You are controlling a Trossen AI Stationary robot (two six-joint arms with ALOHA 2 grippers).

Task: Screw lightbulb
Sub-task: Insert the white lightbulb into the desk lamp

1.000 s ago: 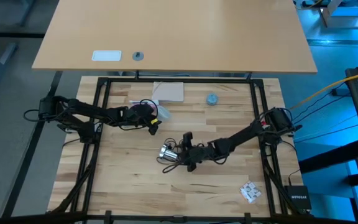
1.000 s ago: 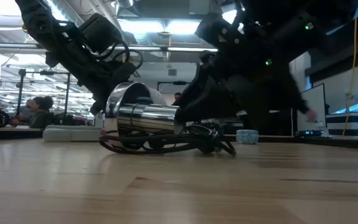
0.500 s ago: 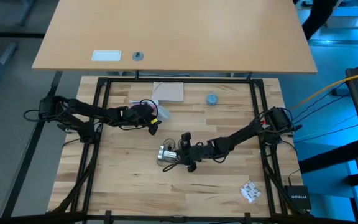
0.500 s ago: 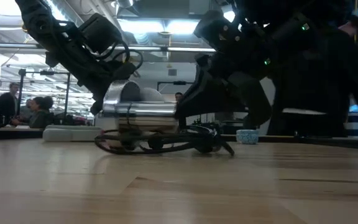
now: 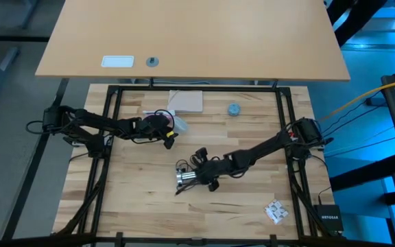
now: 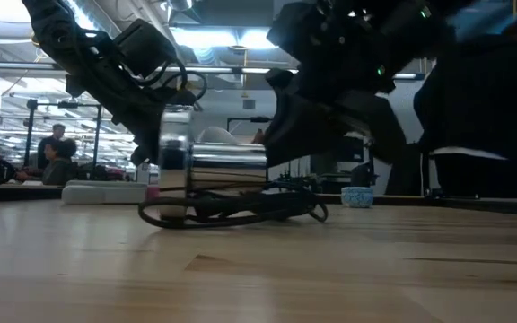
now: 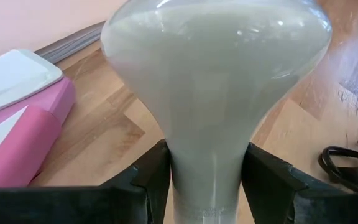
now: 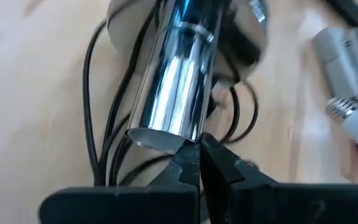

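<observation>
Between my left gripper [image 5: 170, 137] and the socket [image 5: 186, 178] lies bare wood — passage there is open. The black cord [image 5: 196, 165] loops around the socket, and my right gripper [image 5: 201, 177] sits against it — that side is blocked. The table's [image 5: 136, 199] near half is not clear.

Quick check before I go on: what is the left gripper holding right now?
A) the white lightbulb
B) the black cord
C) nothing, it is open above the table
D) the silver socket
A: in the left wrist view the white lightbulb sits clamped by its neck between the left gripper's two dark fingers, while the silver socket lies by the right gripper.
</observation>
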